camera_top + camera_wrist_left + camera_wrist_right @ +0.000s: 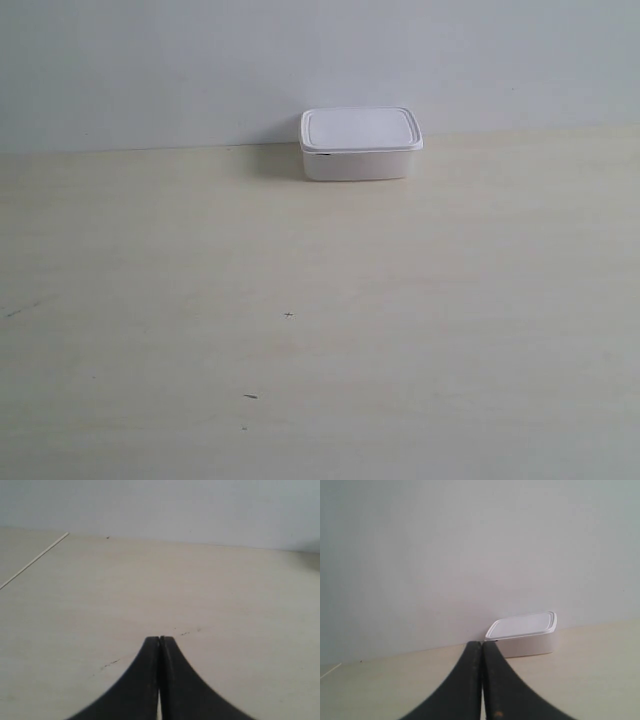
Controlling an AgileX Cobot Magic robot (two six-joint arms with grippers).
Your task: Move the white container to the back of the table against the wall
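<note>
The plain, flat, pale grey-white wall (150, 60) fills the upper part of the exterior view and most of the right wrist view. It meets the wide, pale cream wood-grain table (420, 330) along a straight line at the table's far edge. The table takes up the rest of the exterior view and nearly all of the left wrist view.

The low rectangular white plastic container (360, 148) with rounded corners stands upright at the back of the table. It is a little to the exterior view's right of the middle. Its rear side is right at the wall, either touching it or just short of touching; the pictures do not settle which. A soft shadow falls on the table beside it. Its flat white lid (360, 128) with a raised rim sits level on top and closes the box. The right wrist view shows the same box beyond the fingertips, apart from them and at the foot of the wall.

The left gripper (160, 639) has its two black curved fingers pressed together with only a hairline seam between them. It holds nothing and hangs over bare table. The right gripper (482, 644) is likewise pinched to a thin seam with nothing between its fingers.

A thin pale line (35, 560) crosses one corner of the left wrist view. A few small dark marks dot the table. These are a tiny cross-shaped speck (288, 315), a short dash (250, 396) nearer the camera, and a faint streak (20, 311) at the exterior view's left edge.
</note>
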